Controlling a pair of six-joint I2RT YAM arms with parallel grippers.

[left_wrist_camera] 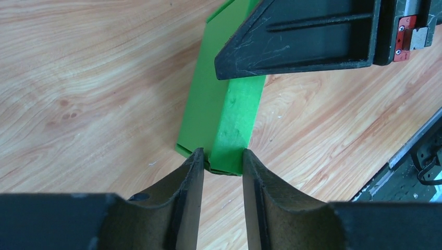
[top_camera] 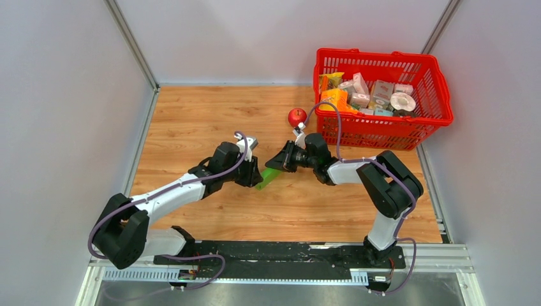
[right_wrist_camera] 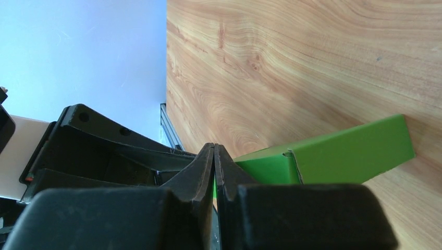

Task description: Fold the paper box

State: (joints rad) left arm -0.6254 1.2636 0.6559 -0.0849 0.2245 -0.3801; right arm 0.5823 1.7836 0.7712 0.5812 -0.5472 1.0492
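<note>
The bright green paper box (top_camera: 268,178) is held tilted above the wooden table between my two arms. In the left wrist view its long body (left_wrist_camera: 219,104) runs away from me, and its near end sits between the tips of my left gripper (left_wrist_camera: 221,152), with both fingers touching its sides. My right gripper (right_wrist_camera: 214,148) is shut on a thin green edge of the box (right_wrist_camera: 344,153), and green shows between its pads. From above, my left gripper (top_camera: 254,175) and right gripper (top_camera: 275,163) meet at opposite ends of the box. The box's far end is hidden under the right gripper's body (left_wrist_camera: 302,36).
A red apple (top_camera: 296,117) rests on the table just behind the right wrist. At the back right stands a red basket (top_camera: 383,132) with several small printed packages. Grey walls close off the left, back and right of the table.
</note>
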